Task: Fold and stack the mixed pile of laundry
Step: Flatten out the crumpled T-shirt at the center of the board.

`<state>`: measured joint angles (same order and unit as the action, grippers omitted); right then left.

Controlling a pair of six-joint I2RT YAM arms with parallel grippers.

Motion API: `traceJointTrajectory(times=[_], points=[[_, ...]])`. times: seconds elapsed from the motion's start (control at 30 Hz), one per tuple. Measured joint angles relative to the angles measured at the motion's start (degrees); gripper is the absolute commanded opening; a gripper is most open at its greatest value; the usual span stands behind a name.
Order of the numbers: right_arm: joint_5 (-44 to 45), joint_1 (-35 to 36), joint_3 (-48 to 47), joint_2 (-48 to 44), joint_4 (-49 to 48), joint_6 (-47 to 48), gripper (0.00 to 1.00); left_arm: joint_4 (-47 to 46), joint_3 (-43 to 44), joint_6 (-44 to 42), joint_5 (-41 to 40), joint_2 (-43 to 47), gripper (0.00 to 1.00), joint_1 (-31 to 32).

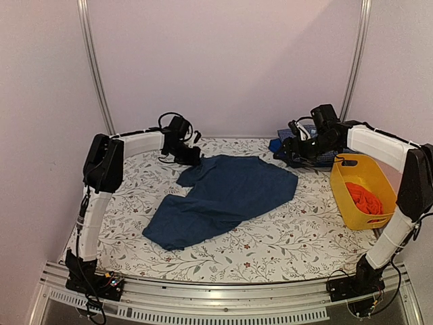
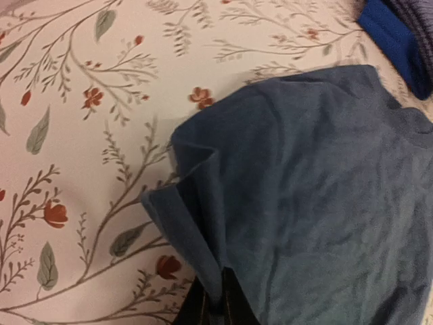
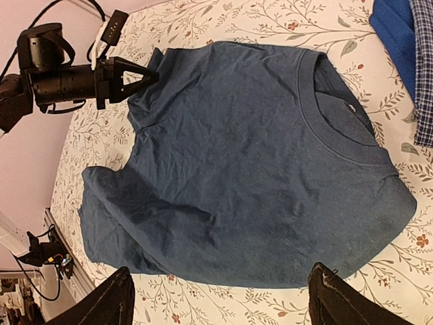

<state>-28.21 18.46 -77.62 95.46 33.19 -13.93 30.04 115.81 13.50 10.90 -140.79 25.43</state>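
Note:
A dark blue T-shirt (image 1: 223, 200) lies spread on the flowered table, its neck toward the back right. It also shows in the right wrist view (image 3: 250, 156). My left gripper (image 1: 193, 156) is shut on the edge of its sleeve (image 2: 196, 210) at the back left; the cloth is pinched between the fingertips (image 2: 216, 305). My right gripper (image 1: 294, 145) is open and empty, raised beside the shirt's right side, its fingers (image 3: 111, 298) wide apart. A blue check shirt (image 1: 318, 152) and a bright blue cloth (image 3: 392, 34) lie at the back right. A red-orange cloth (image 1: 363, 198) lies in the basket. No trousers show.
A yellow plastic basket (image 1: 342, 193) stands at the right edge of the table. The flowered tablecloth (image 1: 270, 250) covers the table. Pale walls and two metal posts close the back and sides.

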Motion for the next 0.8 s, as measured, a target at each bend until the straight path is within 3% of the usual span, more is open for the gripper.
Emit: traceJointTrajectory(times=[0.13, 0.33, 0.5, 0.53, 0.6, 0.67, 0.8], points=[[-3.58, 0.00, 0.94, -2.25, -1.36, 4.59, 0.91, -4.48, -5.42, -4.24, 12.15, 10.45, 0.11, 1.97], [-11.15, 0.37, 9.57, -12.63, -9.22, 10.88, 0.93, -11.06, -10.54, -13.29, 27.82, 26.38, 0.11, 9.40], [-12.61, 6.62, 13.38, -16.72, -13.07, 17.09, 0.90, -11.32, -18.05, -18.88, 33.70, 30.32, 0.06, 14.47], [-12.61, 8.59, 14.21, -16.81, -13.60, 18.25, 0.90, -11.08, -19.54, -19.45, 33.77, 30.32, 0.10, 14.95], [-12.26, 11.23, 15.96, -16.59, -14.45, 19.71, 0.89, -11.32, -23.10, -19.21, 33.48, 30.51, 0.35, 15.06], [-11.04, 12.20, 17.68, -16.11, -15.23, 20.35, 0.89, -13.09, -27.98, -17.38, 32.09, 31.65, 0.50, 14.01], [-6.82, 11.96, 16.90, -12.90, -15.89, 20.46, 0.86, -17.35, -37.99, -12.13, 25.40, 36.52, 0.55, 9.57]])
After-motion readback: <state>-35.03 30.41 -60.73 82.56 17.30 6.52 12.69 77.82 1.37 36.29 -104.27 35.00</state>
